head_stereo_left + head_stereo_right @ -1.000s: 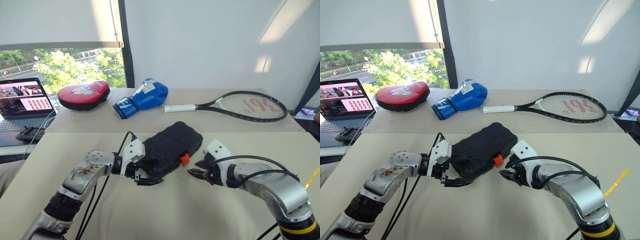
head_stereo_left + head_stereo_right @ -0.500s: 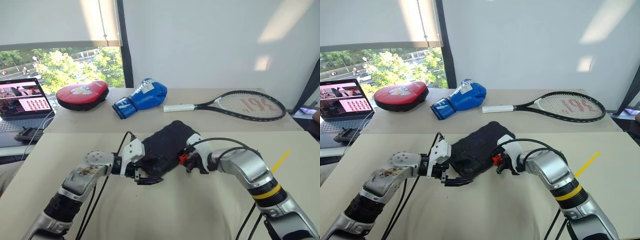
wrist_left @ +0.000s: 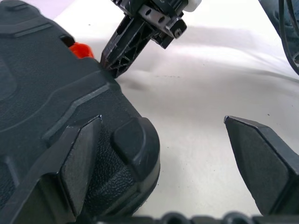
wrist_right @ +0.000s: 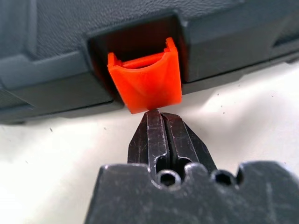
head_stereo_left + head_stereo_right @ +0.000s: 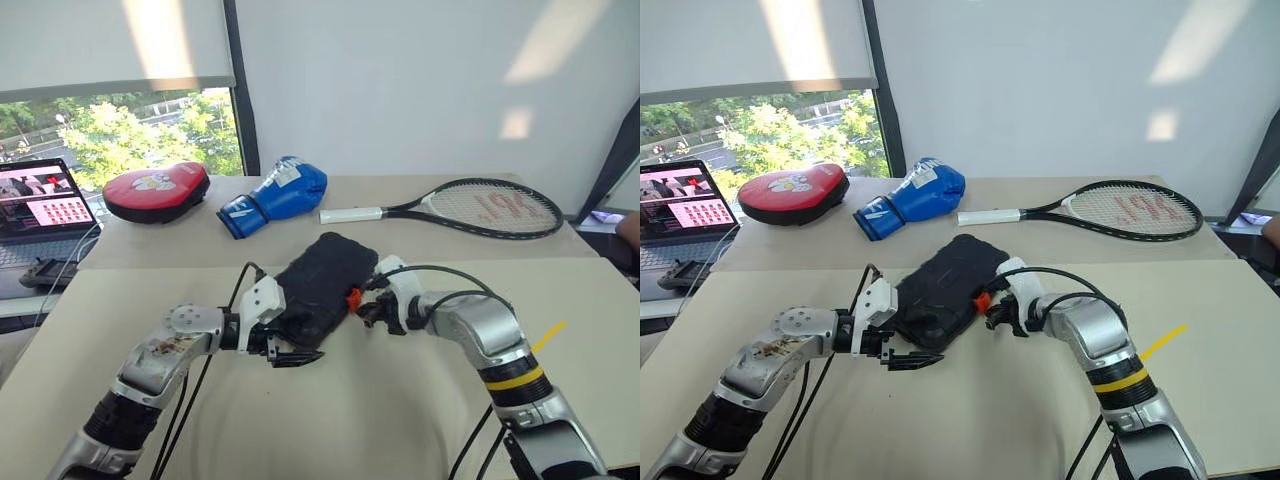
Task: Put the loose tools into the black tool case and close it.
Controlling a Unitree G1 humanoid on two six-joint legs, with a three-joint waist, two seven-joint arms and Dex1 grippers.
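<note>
The black tool case (image 5: 322, 285) lies shut on the near table, its orange latch (image 5: 352, 298) facing right. My right gripper (image 5: 366, 306) is shut, and its fingertips (image 4: 159, 114) touch the lower edge of the orange latch (image 4: 145, 81). My left gripper (image 5: 285, 345) stands open at the case's near corner. One of its fingers (image 3: 81, 161) lies against the case's lid, and the other finger (image 3: 261, 163) hangs over bare table. The loose tools are out of view.
On the far table lie a red punch pad (image 5: 155, 190), a blue boxing glove (image 5: 275, 197) and a tennis racket (image 5: 470, 208). An open laptop (image 5: 40, 200) stands at the far left. A seam (image 5: 150, 267) runs between the two tables behind the case.
My right gripper has moved in from the right to the orange latch and has shut. The left gripper has stayed at the case's corner. The camera has shifted a little.
</note>
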